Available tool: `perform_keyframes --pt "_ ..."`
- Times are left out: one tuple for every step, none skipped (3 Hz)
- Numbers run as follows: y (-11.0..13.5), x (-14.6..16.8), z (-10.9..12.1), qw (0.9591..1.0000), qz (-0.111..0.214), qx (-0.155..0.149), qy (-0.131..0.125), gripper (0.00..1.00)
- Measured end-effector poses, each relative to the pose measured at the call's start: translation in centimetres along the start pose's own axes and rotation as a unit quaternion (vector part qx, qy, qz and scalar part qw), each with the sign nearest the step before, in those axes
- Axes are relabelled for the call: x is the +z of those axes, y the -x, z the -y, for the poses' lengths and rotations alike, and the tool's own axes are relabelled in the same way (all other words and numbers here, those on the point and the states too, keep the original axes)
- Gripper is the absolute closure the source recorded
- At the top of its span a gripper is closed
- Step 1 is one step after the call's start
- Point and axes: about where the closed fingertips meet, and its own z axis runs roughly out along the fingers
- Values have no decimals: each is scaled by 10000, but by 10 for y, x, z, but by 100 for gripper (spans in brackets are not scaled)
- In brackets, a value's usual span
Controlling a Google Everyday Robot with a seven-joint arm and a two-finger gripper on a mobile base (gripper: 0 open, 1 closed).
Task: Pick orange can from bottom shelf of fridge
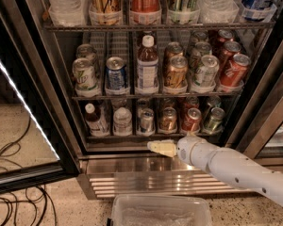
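The hand [155, 148], open or closed one cannot tell, hovers at the fridge [132, 165] sill just below the bottom shelf [114, 137], the orange can [168, 119] not yet grasped.

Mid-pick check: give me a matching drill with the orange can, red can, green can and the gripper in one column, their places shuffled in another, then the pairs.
Things
1. orange can
2. red can
3. green can
4. gripper

Places
A. right end of the bottom shelf, front row
B. below the bottom shelf, in front of the steel sill
C. just right of the blue-and-silver can
D. between the other two listed cans

Pairs: 1-C, 2-D, 3-A, 4-B
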Motion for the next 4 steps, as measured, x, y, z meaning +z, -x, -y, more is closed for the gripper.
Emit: perform_keyframes --pt "-2 8 -1 9999 30 61 81 15" --pt "-3 27 0 9999 70 -1 91 35" --pt "1 38 1 9995 118 -264 -122 58" --pt "5 41 9 9962 261 -606 -560 61"
